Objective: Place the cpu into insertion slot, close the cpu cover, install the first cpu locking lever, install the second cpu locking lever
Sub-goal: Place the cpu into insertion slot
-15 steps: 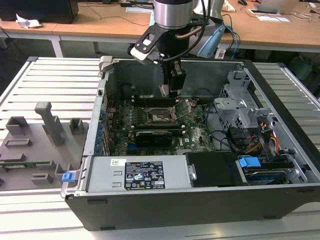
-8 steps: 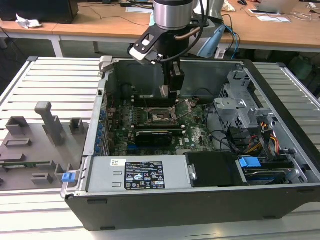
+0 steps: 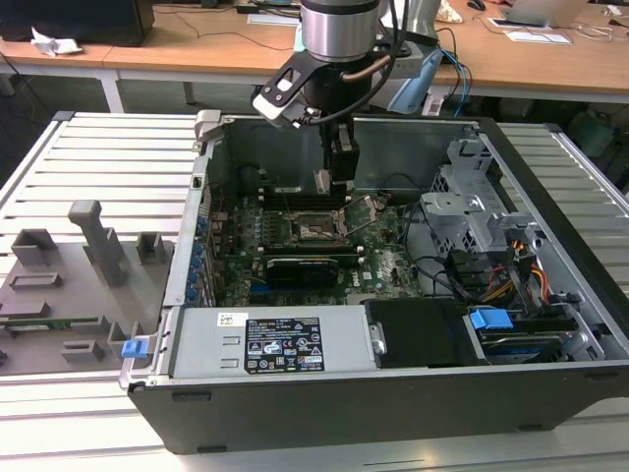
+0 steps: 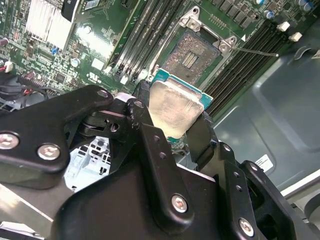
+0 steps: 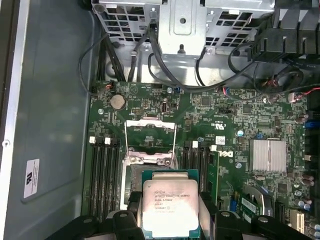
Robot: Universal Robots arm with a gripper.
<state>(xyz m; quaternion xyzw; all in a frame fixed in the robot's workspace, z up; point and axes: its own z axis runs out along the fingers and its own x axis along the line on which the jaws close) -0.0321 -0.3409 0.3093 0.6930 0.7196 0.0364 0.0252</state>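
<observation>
Currently gripper [image 4: 172, 119] clamped on cpu [image 5: 167, 207] by opposite edges: square, dull silver-grey lid w/ dark print, green rim; held above insertion slot [image 4: 192, 55].

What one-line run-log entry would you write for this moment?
gripper: jaws shut on cpu | cpu: above slot, not seated | slot: empty | cover: open

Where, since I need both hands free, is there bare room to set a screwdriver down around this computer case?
Bare slatted table lies on the exterior view's left, beyond the grey fixture board, and on its right past the case. Inside is crowded: the gripper holds the cpu over the motherboard.
</observation>
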